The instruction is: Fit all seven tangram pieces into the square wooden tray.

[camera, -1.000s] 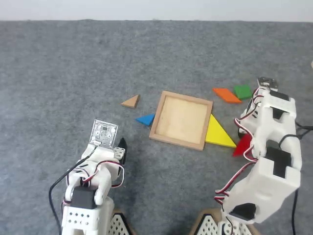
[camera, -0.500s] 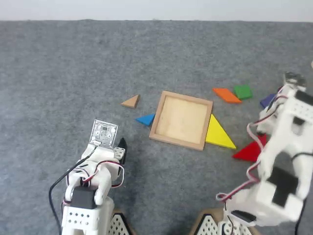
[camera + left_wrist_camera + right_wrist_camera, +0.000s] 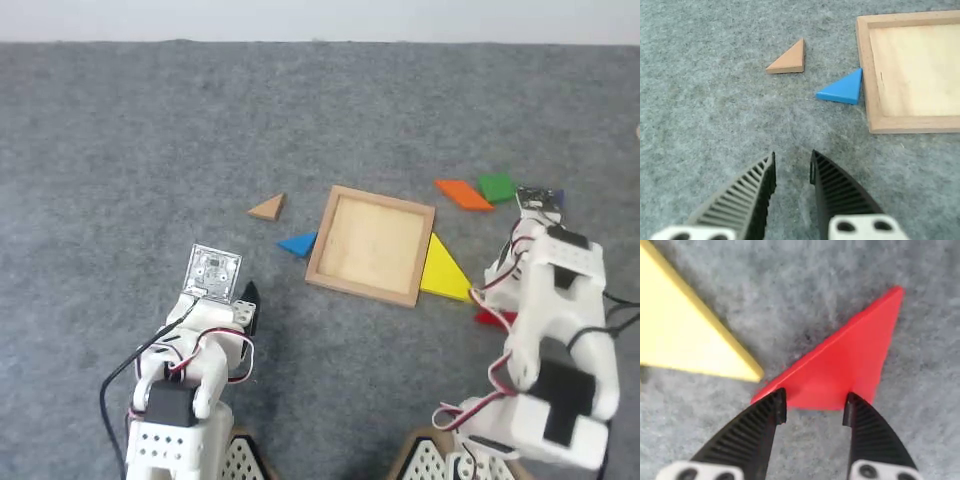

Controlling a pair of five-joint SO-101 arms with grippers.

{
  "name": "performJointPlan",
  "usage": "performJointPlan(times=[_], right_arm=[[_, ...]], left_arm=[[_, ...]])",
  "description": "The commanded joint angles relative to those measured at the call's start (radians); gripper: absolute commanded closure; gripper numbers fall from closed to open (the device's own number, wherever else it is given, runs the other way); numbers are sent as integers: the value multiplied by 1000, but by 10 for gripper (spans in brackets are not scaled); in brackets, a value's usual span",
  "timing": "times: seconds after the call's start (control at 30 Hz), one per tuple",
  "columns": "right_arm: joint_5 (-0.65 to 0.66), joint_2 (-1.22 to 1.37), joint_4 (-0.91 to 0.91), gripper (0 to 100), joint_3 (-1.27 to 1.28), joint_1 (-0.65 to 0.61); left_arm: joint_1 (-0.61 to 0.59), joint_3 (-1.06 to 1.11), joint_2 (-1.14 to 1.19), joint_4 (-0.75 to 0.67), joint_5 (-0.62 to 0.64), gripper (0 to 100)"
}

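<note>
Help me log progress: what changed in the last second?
The right arm swung outward, then back in; the right gripper now sits over the red triangle, jaws open astride it. Left gripper, tray and yellow triangle stayed put.

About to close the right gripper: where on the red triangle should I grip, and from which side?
Probably from straight above, since the red triangle lies flat on the mat. Pinch its straight side edges across the wider part, clear of the yellow triangle beside one corner.

Left gripper (image 3: 792, 159): hovering over the grey mat (image 3: 700, 125), jaws slightly parted
Blue triangle (image 3: 844, 89): lying just beside the wooden tray (image 3: 864, 75)
Brown triangle (image 3: 790, 61): lying apart from both
</note>
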Motion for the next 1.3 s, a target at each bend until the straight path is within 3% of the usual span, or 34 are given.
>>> performJointPlan(times=[0.0,0.43,0.7,0.83,0.9,1.03,1.27], right_arm=[[25,140,-15,814,-97,67],[66,260,139,815,-417,208],[0,-45,174,815,-376,268],[-9,-162,185,815,-180,188],[-87,-166,154,815,-100,114],[-400,-124,65,807,-58,36],[-529,-48,39,663,-149,102]], left_arm=[[6,-12,-14,3,8,892],[6,-12,-14,3,8,892],[6,-12,-14,3,8,892],[6,-12,-14,3,8,892],[6,-12,-14,3,8,892],[6,-12,-14,3,8,892],[6,-12,-14,3,8,892]])
